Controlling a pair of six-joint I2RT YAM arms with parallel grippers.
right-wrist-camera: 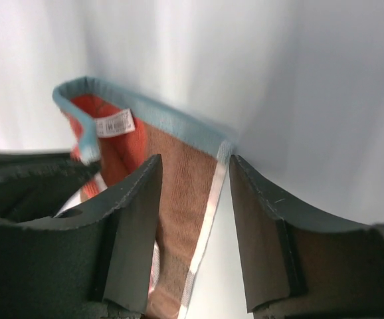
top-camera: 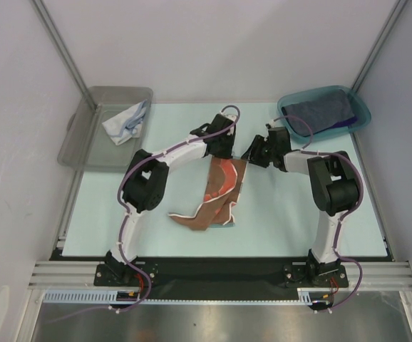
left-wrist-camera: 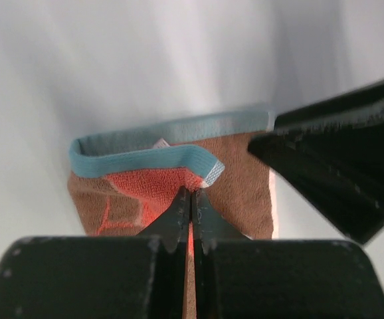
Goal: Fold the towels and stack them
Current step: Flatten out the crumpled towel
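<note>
- The towel (top-camera: 217, 196) is thin, soft and light. It has no stiffness and hangs down wherever it is not held, so I judge it needs two holds on one edge to stay flat.
- The best place to take it seems to be the hem (left-wrist-camera: 145, 159) near the corners. The band is thicker there and should slip less than the terry.
- The left gripper (left-wrist-camera: 191, 194) is closed tight on a fold of the orange part, just under the hem.
- The right gripper (right-wrist-camera: 195, 159) has its fingers apart, one on each side of the towel's side edge, and it does not pinch it yet.
- The towel is at the middle of the table (top-camera: 299, 221). Its far end is lifted between the two grippers and its near end lies crumpled on the surface.
- It is orange-red in some places and brownish in others, with a light blue hem and a small white label (right-wrist-camera: 115, 124).
- A pale towel (top-camera: 124, 122) lies in the grey bin (top-camera: 85, 142), and dark towels (top-camera: 320, 110) lie in the teal bin (top-camera: 363, 114).
</note>
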